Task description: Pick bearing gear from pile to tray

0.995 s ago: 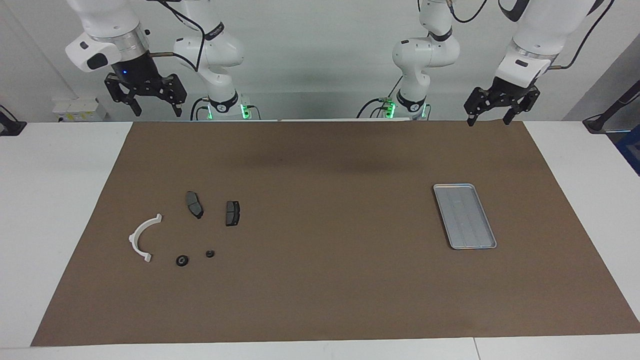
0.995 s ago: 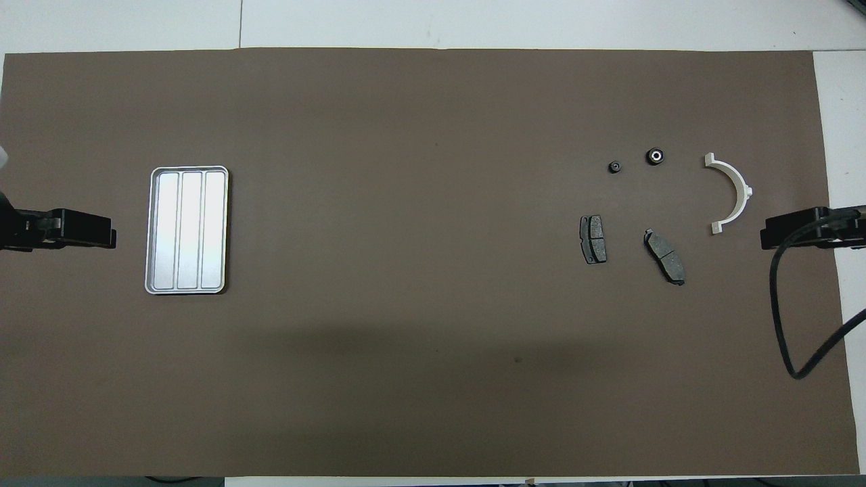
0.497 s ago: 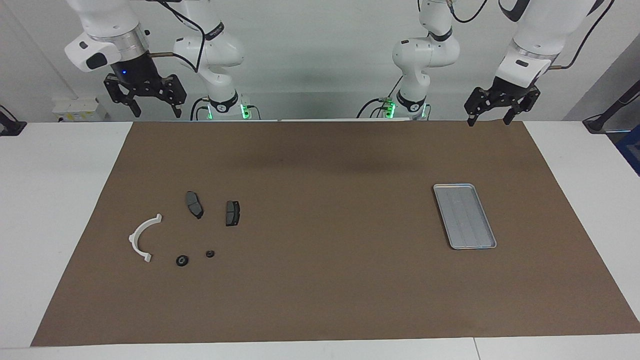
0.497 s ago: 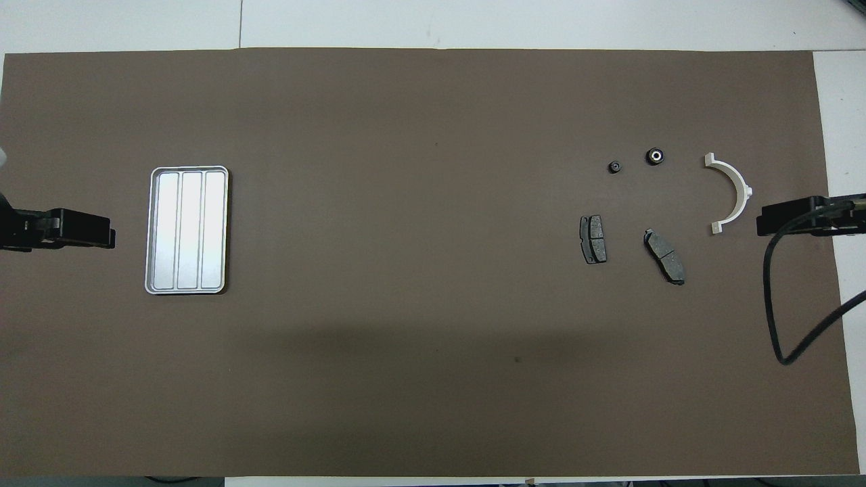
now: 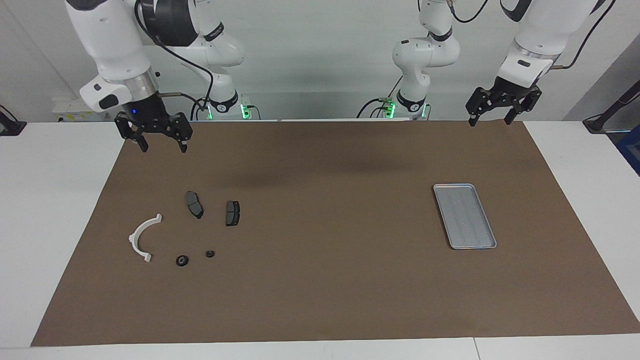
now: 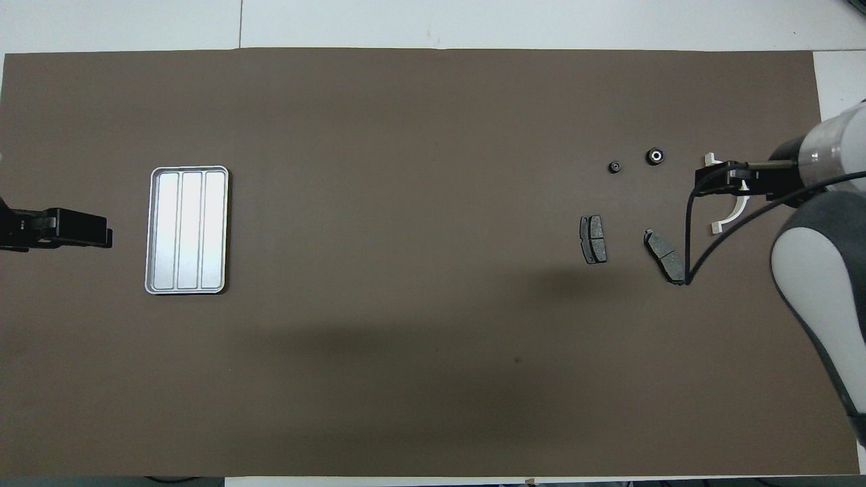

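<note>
The right gripper [image 5: 162, 142] hangs in the air with its fingers spread and nothing in them — this looks like the approach step. The pile [image 5: 182, 230] lies on the mat below it, farther out from the robots; the two small black rounds [image 5: 182, 260] sit farthest out. Next it would need to lower over one of those. The left gripper [image 5: 489, 119] waits, fingers apart, with the tray [image 5: 487, 245] below it. No readable writing anywhere.

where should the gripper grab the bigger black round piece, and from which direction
Grip the bigger black round piece across its outer rim, coming straight down. It looks to lie flat on the mat with its light centre up, clear of the smaller round piece and white arc, so open fingers likely fit either side.
</note>
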Tool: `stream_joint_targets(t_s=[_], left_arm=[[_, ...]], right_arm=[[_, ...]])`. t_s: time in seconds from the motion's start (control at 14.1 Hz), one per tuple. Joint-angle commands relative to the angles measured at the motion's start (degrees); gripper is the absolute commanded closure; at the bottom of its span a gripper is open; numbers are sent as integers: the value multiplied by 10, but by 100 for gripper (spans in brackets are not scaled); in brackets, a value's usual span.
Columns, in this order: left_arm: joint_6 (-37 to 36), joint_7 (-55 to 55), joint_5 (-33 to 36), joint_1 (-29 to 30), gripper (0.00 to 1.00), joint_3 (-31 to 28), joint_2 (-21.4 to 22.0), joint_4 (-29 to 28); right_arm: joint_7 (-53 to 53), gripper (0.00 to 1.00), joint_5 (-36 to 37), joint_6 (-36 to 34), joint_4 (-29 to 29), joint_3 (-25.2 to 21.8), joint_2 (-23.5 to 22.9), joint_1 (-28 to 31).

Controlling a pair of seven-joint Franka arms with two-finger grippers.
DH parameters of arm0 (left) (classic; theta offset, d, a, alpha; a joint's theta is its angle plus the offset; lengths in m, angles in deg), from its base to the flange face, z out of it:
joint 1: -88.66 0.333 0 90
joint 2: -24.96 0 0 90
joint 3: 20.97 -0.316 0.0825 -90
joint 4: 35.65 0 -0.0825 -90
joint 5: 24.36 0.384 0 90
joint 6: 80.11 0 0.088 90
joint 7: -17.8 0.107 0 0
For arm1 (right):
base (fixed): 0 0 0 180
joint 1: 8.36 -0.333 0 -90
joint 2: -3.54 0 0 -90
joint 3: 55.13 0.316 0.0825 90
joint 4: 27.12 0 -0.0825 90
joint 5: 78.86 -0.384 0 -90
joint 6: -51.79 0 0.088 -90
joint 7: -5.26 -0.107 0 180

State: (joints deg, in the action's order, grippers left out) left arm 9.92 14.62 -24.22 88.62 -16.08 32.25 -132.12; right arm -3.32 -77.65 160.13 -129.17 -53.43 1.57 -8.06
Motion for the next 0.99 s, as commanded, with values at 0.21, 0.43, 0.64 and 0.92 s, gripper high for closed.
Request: stream_joint_targets(t_s=[0.21, 0.43, 0.64, 0.92], left_arm=[[-1, -19, -11, 6, 0, -6, 6, 0], [4, -16, -10, 0, 0, -6, 10, -11], [81, -19, -10, -2, 1, -5, 30, -62], [141, -20, -10, -4, 1, -1, 50, -128]], right_arm=[[-107, 0, 33, 112, 23, 2, -143, -14], [-143, 0, 44, 127, 67, 1, -206, -21], [-178, 0, 56, 125, 118, 2, -272, -34], [-226, 0, 59, 125, 153, 1, -319, -41]])
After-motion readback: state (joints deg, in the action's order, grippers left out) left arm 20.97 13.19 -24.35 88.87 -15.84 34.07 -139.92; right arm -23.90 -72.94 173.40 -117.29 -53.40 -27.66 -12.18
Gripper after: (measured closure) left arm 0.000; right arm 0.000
